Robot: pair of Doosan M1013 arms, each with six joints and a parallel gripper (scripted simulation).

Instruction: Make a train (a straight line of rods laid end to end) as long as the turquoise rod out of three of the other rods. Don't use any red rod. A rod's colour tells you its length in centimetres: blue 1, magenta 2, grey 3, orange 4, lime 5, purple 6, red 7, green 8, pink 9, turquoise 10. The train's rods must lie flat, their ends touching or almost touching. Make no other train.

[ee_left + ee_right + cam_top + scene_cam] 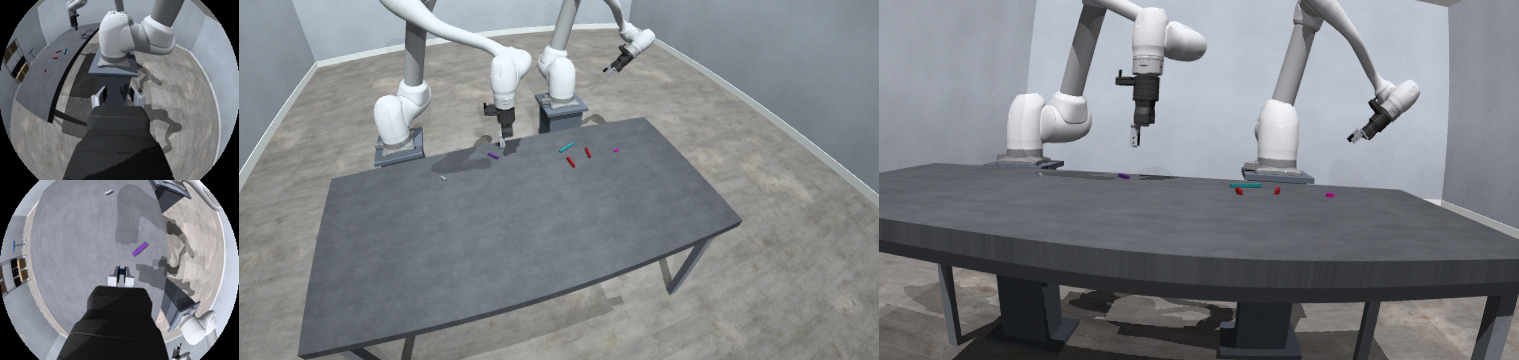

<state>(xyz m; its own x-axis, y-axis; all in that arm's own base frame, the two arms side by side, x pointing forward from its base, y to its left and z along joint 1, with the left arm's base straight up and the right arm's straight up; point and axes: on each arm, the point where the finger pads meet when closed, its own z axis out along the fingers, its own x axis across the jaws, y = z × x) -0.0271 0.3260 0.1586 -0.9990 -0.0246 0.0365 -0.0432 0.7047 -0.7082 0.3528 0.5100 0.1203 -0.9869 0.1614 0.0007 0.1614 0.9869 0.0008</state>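
The turquoise rod [567,147] [1246,185] [65,51] lies flat near the table's back edge. A purple rod [493,156] [1123,176] [140,249] lies left of it in the top view, and a grey rod [443,178] [1039,175] [109,192] farther left. A magenta rod [616,150] [1330,195] [45,71] lies far right. None of these touch. My right gripper [502,145] [1135,145] is shut on a blue rod [122,272], above the table beside the purple rod. My left gripper [609,70] [1354,136] [118,91] is open and empty, beyond the table's back edge.
Two red rods [588,152] [571,162] [1277,191] [1239,191] lie beside the turquoise rod, on its magenta side and its front side. The table [489,240] [1179,225] has its back edge close to the purple and turquoise rods. Both arm bases stand behind it.
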